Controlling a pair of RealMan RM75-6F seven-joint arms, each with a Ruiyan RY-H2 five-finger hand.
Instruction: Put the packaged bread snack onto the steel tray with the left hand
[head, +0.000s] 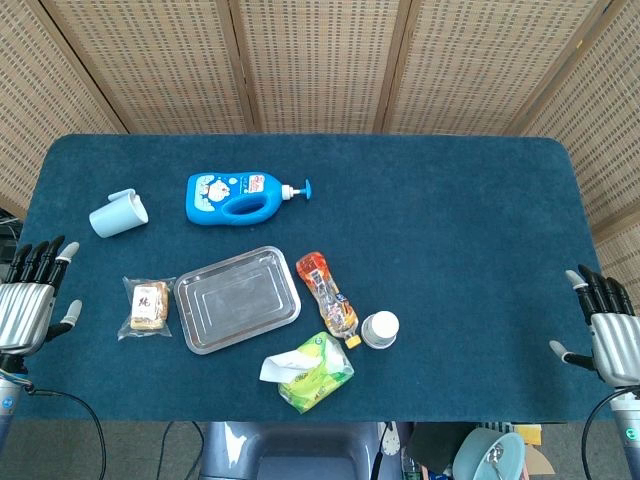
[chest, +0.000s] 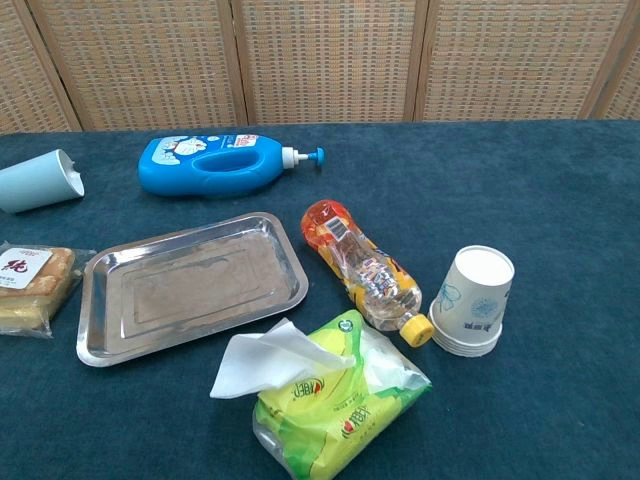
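The bread snack (head: 146, 306) lies on the table just beside the steel tray (head: 237, 299), at its nine o'clock. The left hand (head: 28, 297) and right hand (head: 608, 327) rest at the table's edges, fingers spread, holding nothing.

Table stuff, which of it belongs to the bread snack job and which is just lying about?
For the job:
- packaged bread snack
- steel tray
- left hand

Lying about:
- blue pump bottle
- light blue cup
- orange drink bottle
- paper cups
- wipes pack

blue table (head: 450, 220), steel tray (head: 237, 299), bread snack (head: 148, 306)
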